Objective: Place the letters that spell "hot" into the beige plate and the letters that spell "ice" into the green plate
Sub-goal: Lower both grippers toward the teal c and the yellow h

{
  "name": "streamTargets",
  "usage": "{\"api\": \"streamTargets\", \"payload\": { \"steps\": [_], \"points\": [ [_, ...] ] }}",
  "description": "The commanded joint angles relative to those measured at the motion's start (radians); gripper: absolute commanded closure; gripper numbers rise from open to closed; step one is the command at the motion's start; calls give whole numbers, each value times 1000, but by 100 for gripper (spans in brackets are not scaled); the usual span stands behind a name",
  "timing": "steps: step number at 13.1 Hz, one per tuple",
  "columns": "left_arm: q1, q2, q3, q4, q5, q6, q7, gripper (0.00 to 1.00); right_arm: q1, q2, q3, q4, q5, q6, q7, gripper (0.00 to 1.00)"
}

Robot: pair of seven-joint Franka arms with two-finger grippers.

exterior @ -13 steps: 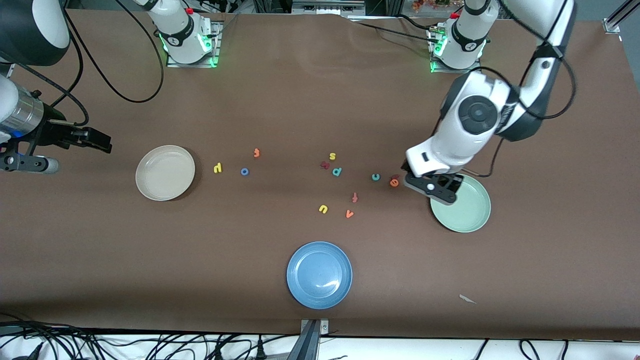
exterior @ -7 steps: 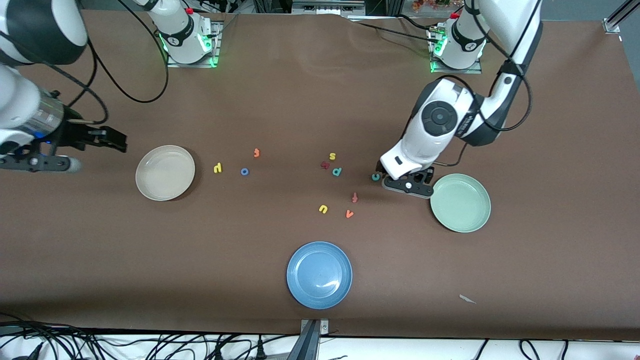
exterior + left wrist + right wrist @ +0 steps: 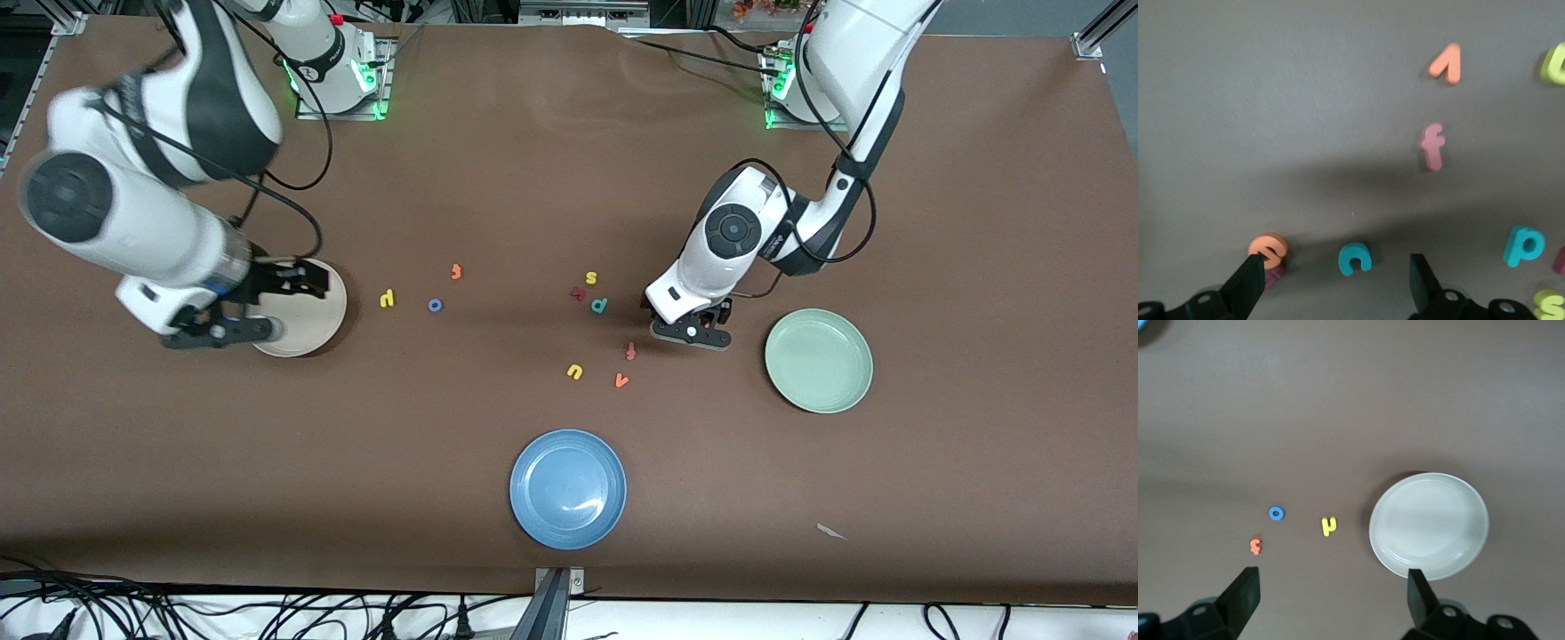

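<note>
My left gripper [image 3: 692,331] hangs low and open over the teal c [image 3: 1355,258], which lies on the table between its fingers. The orange e [image 3: 1269,247] rests by one fingertip [image 3: 1248,287], partly on top of the maroon i [image 3: 1275,275]. The front view hides all three under this hand. The green plate [image 3: 819,360] sits empty beside it. My right gripper [image 3: 307,280] is open over the beige plate [image 3: 333,311], also empty. The yellow h [image 3: 387,299], blue o [image 3: 435,305] and orange t [image 3: 456,271] lie on the table near that plate.
A yellow s [image 3: 591,278], maroon squiggle [image 3: 578,292], teal p [image 3: 599,305], reddish f [image 3: 630,350], yellow u [image 3: 574,371] and orange v [image 3: 621,380] are scattered mid-table. A blue plate [image 3: 568,488] sits nearest the front camera. A paper scrap [image 3: 831,532] lies near the front edge.
My left gripper moved off the green plate's edge to over the c and e. My right arm swung in from the table's end to over the beige plate.
</note>
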Motion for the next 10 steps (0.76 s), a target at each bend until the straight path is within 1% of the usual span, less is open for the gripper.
{"api": "streamTargets", "payload": {
  "steps": [1, 2, 3, 5, 7, 8, 9, 10],
  "points": [
    [-1, -17, -6, -31, 29, 16, -24, 15, 23, 48, 2, -43, 17, 61, -13, 6],
    [-1, -17, -17, -31, 29, 15, -24, 19, 26, 64, 2, -72, 16, 98, -14, 6],
    [-1, -12, -18, -31, 29, 16, -24, 21, 26, 71, 2, -114, 16, 148, -14, 6],
    [-3, -1, -18, -31, 32, 16, -24, 22, 31, 87, 15, -215, 16, 245, -14, 6],
    [-13, 9, -18, -31, 35, 21, -24, 23, 31, 88, 16, -324, 15, 370, -16, 6],
    [-13, 18, -18, -31, 37, 44, -24, 23, 31, 94, 16, -368, 13, 429, -16, 6],
    [-13, 25, -17, -31, 37, 51, -22, 27, 31, 101, 18, -404, 13, 473, -16, 6],
    [-13, 26, -17, -31, 38, 51, -21, 35, 31, 108, 18, -430, 12, 504, -16, 6]
  ]
}}
